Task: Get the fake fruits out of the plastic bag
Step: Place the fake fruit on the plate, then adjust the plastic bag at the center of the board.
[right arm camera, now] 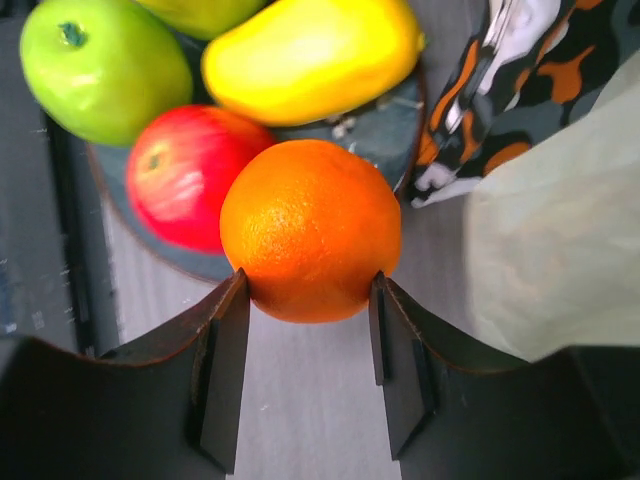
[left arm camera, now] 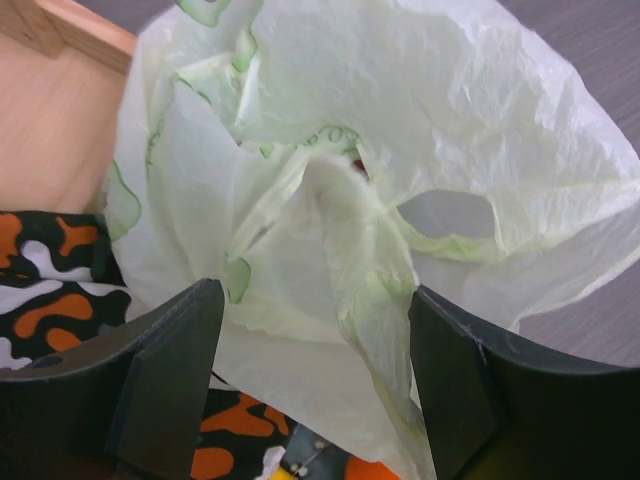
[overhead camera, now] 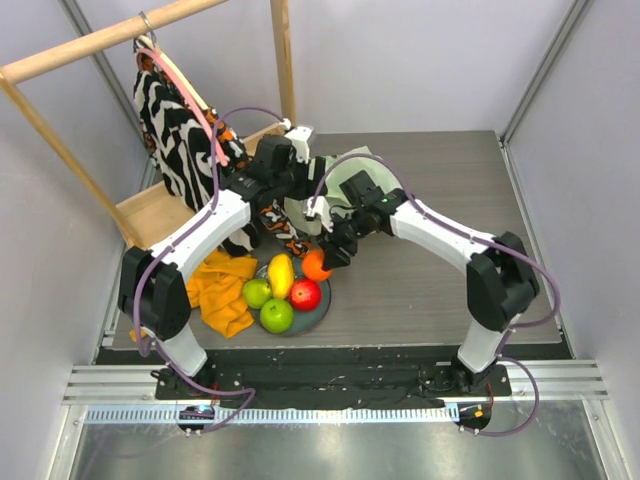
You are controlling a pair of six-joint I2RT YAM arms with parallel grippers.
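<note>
The left gripper (left arm camera: pixel 315 345) stands with its jaws apart astride a fold of the thin, crinkly pale-green plastic bag (left arm camera: pixel 450 110) and pinches nothing. The bag's gathered mouth lies just ahead of the fingers, and its folds hide whether any fruit is inside. To the right, the right gripper (right arm camera: pixel 310 295) is clamped on the round glossy orange (right arm camera: pixel 310 225), held at the rim of the grey-blue round plate (right arm camera: pixel 375 125). The plate's middle lies straight ahead, crowded by a green apple (right arm camera: pixel 105 70), a red apple (right arm camera: pixel 180 175) and a yellow mango (right arm camera: pixel 310 55), so the free spot looks tight.
</note>
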